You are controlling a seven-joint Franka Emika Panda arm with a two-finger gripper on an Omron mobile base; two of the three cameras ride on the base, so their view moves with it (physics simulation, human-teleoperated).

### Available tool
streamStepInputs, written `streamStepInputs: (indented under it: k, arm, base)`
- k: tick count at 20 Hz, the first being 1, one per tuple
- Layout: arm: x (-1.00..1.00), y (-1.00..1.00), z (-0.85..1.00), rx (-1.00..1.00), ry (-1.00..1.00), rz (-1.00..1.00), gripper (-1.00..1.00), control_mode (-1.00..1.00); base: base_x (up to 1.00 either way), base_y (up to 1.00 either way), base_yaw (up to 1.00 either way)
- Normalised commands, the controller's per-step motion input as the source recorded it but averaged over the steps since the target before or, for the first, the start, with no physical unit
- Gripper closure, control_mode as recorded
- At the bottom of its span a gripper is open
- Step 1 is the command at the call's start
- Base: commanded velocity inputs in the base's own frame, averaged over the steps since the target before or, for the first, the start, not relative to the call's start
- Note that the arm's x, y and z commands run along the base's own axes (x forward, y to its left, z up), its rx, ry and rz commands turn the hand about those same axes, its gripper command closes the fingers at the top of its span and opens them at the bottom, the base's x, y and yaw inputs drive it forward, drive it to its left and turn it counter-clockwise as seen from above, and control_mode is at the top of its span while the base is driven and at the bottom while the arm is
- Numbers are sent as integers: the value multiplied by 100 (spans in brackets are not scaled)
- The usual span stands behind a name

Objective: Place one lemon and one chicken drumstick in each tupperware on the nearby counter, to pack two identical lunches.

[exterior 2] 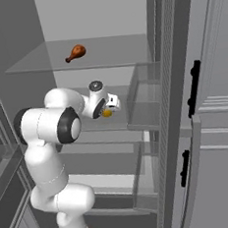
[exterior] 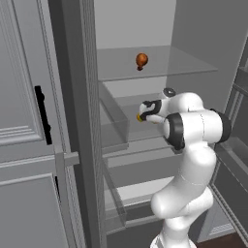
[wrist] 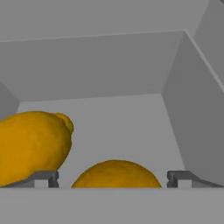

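My gripper point(wrist: 113, 179) is open inside the fridge, its fingers straddling a yellow lemon point(wrist: 116, 175) on the grey shelf floor. A second lemon point(wrist: 33, 146) lies just to the left, by the left fingertip point(wrist: 41, 179). From the base, the hand point(exterior: 147, 110) reaches in at middle-shelf height with a bit of lemon point(exterior: 139, 117) showing at its tip; from the right the lemon point(exterior 2: 107, 113) sits under the hand point(exterior 2: 107, 104). One brown chicken drumstick point(exterior: 141, 60) point(exterior 2: 75, 53) rests on the glass shelf above. The tupperware and the counter are out of view.
The compartment's back wall point(wrist: 100, 65) and right side wall point(wrist: 192, 113) close in around the lemons. A clear bin point(exterior: 114, 123) hangs at the shelf's left side. Grey cabinet doors with a black handle point(exterior: 43, 114) flank the fridge, and door racks point(exterior: 232, 160) stand at the right.
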Motion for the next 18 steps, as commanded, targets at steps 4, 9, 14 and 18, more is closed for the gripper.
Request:
streamStepInputs:
  k: [4,9,14,18]
  arm:
    - [-44,-5,-91,0,6,-4,-100,-100]
    - [-40,-12,-79,0,1,-6,100,-100]
    - [-40,-6,-57,0,-3,-4,100,-100]
    - [-100,0,-8,0,-13,0,100,-100]
  base:
    - [0,0,0]
    - [0,0,0]
    - [0,0,0]
    - [0,0,0]
